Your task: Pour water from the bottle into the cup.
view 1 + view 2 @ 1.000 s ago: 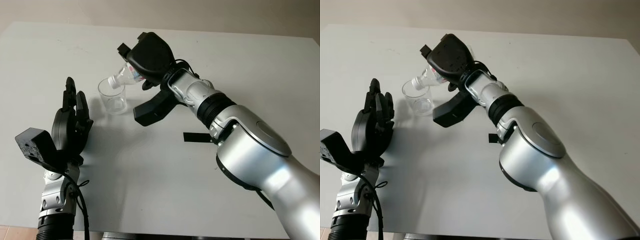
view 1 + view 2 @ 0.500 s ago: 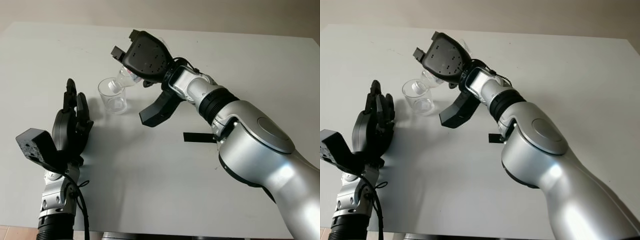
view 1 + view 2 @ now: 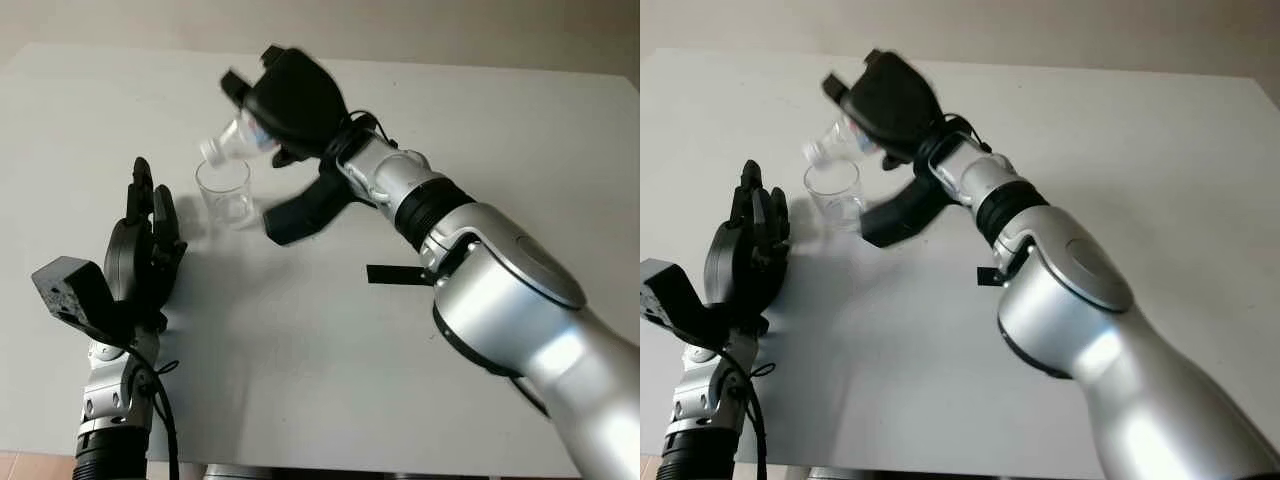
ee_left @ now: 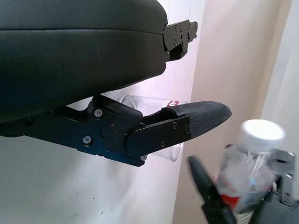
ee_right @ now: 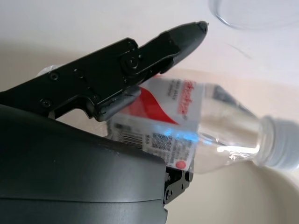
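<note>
clear plastic bottle with white cap (image 3: 236,140) gripped by right hand (image 3: 290,100), held tilted above clear plastic cup (image 3: 224,191) on white counter (image 3: 520,130) | cap is seen on; pouring judged unfinished | left hand (image 3: 140,255) open, near cup

bottle (image 5: 219,121): clear glossy plastic, ribbed white cap, shiny printed film label in red and white. cup (image 3: 224,191): thin clear plastic, smooth. right hand (image 3: 290,100) and left hand (image 3: 140,255): matt black plastic shells, finely textured finger pads (image 4: 205,114), small metal screws. right arm (image 3: 500,300): smooth satin silver casing. table (image 3: 300,370): matt white, smooth.
</note>
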